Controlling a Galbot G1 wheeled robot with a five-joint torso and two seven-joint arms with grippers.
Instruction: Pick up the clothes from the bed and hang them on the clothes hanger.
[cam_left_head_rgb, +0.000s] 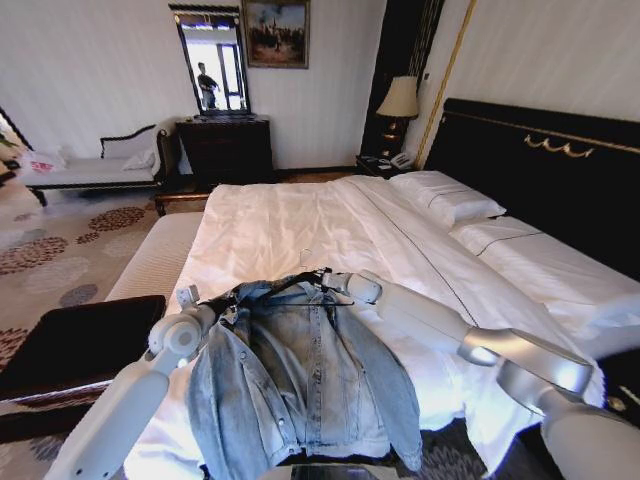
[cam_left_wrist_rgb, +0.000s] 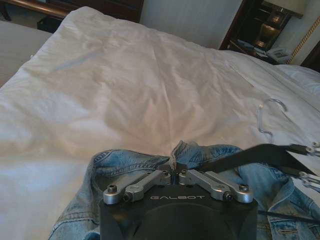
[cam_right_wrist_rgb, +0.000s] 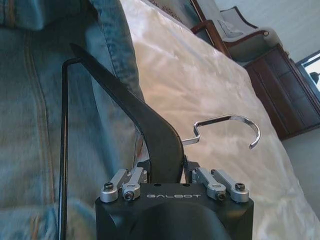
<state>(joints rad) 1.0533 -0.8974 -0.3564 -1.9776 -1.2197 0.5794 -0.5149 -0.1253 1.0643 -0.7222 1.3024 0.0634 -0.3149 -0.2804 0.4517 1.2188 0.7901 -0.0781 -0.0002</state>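
The light-blue denim jacket (cam_left_head_rgb: 300, 385) hangs over the near side of the bed (cam_left_head_rgb: 300, 220), held up between both arms. My left gripper (cam_left_head_rgb: 226, 302) is shut on a fold of the jacket's collar edge (cam_left_wrist_rgb: 176, 156). My right gripper (cam_left_head_rgb: 332, 284) is shut on the black clothes hanger (cam_right_wrist_rgb: 150, 130) near its neck. One hanger arm (cam_left_wrist_rgb: 260, 155) reaches inside the jacket's collar (cam_right_wrist_rgb: 112, 45). The silver hook (cam_right_wrist_rgb: 227, 124) sticks out over the white sheet (cam_left_wrist_rgb: 125, 80). The jacket's lower half drapes down below the mattress edge.
White pillows (cam_left_head_rgb: 450, 200) and a black headboard (cam_left_head_rgb: 540, 170) lie on the right. A dark bench (cam_left_head_rgb: 70, 345) stands to the left of the bed. Farther back are a dresser with mirror (cam_left_head_rgb: 225, 148), a white chaise (cam_left_head_rgb: 90, 168) and a lamp (cam_left_head_rgb: 400, 100).
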